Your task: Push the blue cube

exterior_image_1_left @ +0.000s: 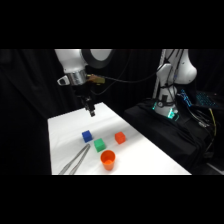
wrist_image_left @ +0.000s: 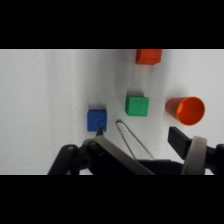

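The end effector [exterior_image_1_left: 91, 111] hovers above the white tabletop [exterior_image_1_left: 65, 125], well clear of the small deep-blue cube [exterior_image_1_left: 87, 135] beside the green cube [exterior_image_1_left: 99, 145]; its grip is open. It should descend behind the cube, then push squarely.

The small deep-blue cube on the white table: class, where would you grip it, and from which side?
Grip the small deep-blue cube across two opposite vertical faces, coming straight down from above. It sits flat with its top clear. Probably avoid the face nearest the green cube and metal tongs, which lie close by; the other faces have bare white table beside them.
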{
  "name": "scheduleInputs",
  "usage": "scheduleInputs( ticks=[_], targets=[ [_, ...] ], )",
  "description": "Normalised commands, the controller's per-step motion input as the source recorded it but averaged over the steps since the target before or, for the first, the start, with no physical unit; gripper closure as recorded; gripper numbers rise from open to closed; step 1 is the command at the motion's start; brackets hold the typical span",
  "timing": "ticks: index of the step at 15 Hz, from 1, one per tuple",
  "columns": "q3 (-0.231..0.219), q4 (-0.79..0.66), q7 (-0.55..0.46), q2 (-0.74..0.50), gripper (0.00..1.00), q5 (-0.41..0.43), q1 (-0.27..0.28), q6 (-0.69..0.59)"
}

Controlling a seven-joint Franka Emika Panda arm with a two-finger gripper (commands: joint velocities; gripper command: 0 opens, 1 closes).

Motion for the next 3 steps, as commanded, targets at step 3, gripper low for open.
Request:
scheduleInputs(
  ticks=[3],
  targets=[
    [-0.005,-0.09,0.04,-0.24,0.00,-0.130,0.099,-0.12]
  ],
)
